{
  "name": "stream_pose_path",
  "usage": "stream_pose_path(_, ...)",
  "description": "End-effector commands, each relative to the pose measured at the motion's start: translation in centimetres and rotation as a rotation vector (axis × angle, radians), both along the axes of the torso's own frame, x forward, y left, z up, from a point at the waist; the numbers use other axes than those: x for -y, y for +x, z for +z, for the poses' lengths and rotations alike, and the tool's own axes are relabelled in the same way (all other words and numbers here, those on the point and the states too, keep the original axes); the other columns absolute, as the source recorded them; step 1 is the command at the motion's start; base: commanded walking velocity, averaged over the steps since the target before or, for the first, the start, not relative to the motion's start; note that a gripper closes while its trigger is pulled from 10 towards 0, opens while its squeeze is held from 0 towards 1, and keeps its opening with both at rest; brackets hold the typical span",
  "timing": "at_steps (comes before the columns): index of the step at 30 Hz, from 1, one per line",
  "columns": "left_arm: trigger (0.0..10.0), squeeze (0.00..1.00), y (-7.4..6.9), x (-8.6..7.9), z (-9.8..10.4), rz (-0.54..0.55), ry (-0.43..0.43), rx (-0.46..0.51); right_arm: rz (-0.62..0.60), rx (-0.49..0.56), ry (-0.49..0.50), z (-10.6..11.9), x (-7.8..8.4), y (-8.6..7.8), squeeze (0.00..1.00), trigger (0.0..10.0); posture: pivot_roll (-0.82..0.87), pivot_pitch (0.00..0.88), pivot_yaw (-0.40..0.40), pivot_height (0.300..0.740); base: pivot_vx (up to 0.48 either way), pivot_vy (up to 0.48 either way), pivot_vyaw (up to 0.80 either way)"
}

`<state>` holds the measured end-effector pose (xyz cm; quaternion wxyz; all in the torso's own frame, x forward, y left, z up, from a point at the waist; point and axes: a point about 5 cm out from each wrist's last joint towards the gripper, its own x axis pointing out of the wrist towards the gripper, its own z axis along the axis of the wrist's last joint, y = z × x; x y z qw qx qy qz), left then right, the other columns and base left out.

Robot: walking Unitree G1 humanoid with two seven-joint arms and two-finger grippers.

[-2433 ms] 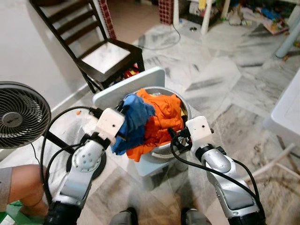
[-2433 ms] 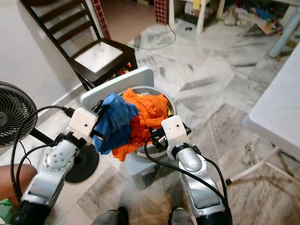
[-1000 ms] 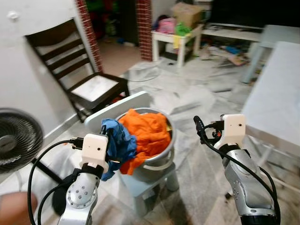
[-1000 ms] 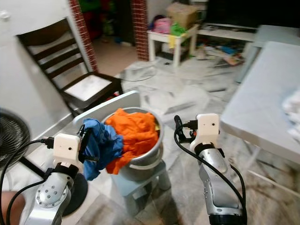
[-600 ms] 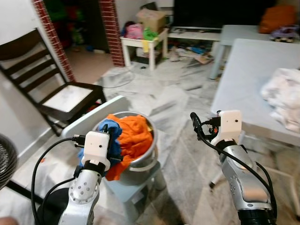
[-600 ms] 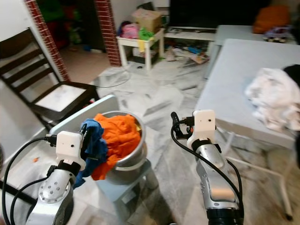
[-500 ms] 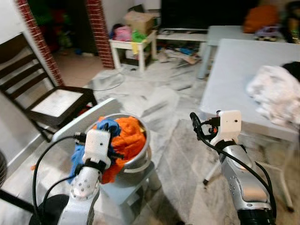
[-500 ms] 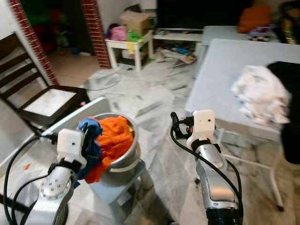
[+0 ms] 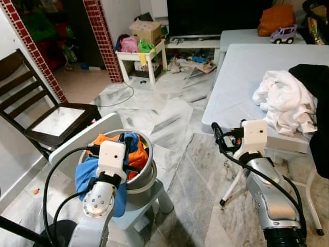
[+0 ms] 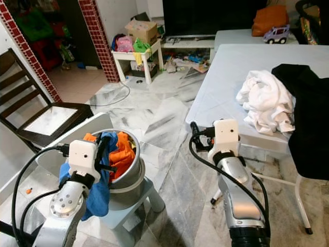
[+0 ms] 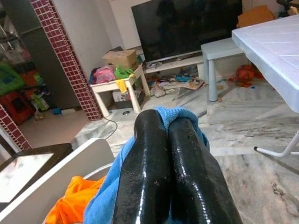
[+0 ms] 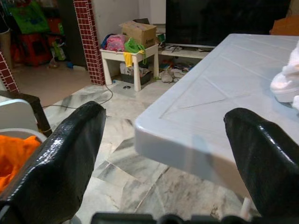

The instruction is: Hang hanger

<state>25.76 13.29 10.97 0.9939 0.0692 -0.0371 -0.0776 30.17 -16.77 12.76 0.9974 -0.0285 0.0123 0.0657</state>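
Blue cloth (image 9: 88, 181) is clamped between the closed fingers (image 11: 159, 158) of the left gripper (image 11: 166, 122) at the lower left of the head views, and it is draped down over the rim of a metal basin (image 9: 140, 177) that is packed with orange clothes (image 9: 134, 154). The basin is set on a pale stool (image 9: 146, 206), with a white board (image 9: 77, 141) leaned just behind it. No hanger can be made out among the things in view, so its place cannot be told.

At the centre right the right gripper (image 12: 163, 135) is held in the air with its two fingers spread wide and nothing between them, near the edge of a white table (image 9: 241, 87). On the table, toward the upper right, a bundle of white laundry (image 9: 280, 103) is heaped, touched by a black garment (image 9: 316, 103) that is hung over the table's edge. A toy car (image 9: 284, 34) and an orange bag (image 9: 275, 18) are seen at the far end.

At the left edge a dark wooden chair (image 9: 46, 118) is stood on the marble floor (image 9: 175, 118). Beyond it, a brick pillar (image 9: 100, 36), a small white side table (image 9: 141, 54) with a cardboard box (image 9: 146, 31) and a dark television (image 9: 216, 15) are seen along the top
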Motion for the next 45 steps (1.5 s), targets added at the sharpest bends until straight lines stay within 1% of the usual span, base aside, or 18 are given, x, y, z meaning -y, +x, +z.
stream_pose_path(1,10.0,0.0,0.27,-0.57,0.29,0.018,0.013,0.015,0.018,0.011,-0.001,0.22,-0.61,0.02,0.0,10.0,-0.12,0.0,0.107,0.74,0.0,0.0,0.0)
stream_pose_path(8,10.0,0.0,0.2,-0.42,0.12,0.016,0.001,0.011,0.013,0.01,-0.007,0.26,-0.39,-0.04,0.0,10.0,-0.12,0.0,0.107,0.74,0.0,0.0,0.0)
stream_pose_path(12,10.0,0.0,0.25,-0.39,0.3,0.032,-0.012,0.028,0.015,0.005,-0.01,0.12,-0.48,-0.18,0.0,10.0,-0.12,0.0,0.106,0.74,0.0,0.0,0.0)
stream_pose_path(14,10.0,0.0,0.28,-0.21,0.23,0.035,-0.064,0.007,0.016,0.001,-0.01,0.09,-0.48,-0.26,0.0,10.0,-0.13,0.0,0.106,0.74,0.0,0.0,0.0)
stream_pose_path(18,10.0,0.0,0.26,0.02,0.28,0.024,-0.051,0.006,0.015,-0.002,-0.01,0.06,-0.44,-0.34,0.0,10.0,-0.13,0.0,0.106,0.74,0.0,0.0,0.0)
stream_pose_path(26,10.0,0.0,0.19,0.14,0.15,0.026,-0.061,-0.002,0.014,-0.01,-0.013,-0.1,-0.37,-0.65,0.0,10.0,-0.13,0.0,0.107,0.74,0.0,0.0,0.0)
stream_pose_path(45,10.0,0.0,0.16,0.27,-0.13,0.032,-0.052,-0.024,0.018,-0.018,-0.021,-0.07,-0.29,-0.89,0.0,10.0,-0.14,0.0,0.104,0.74,-0.307,0.0,0.0)
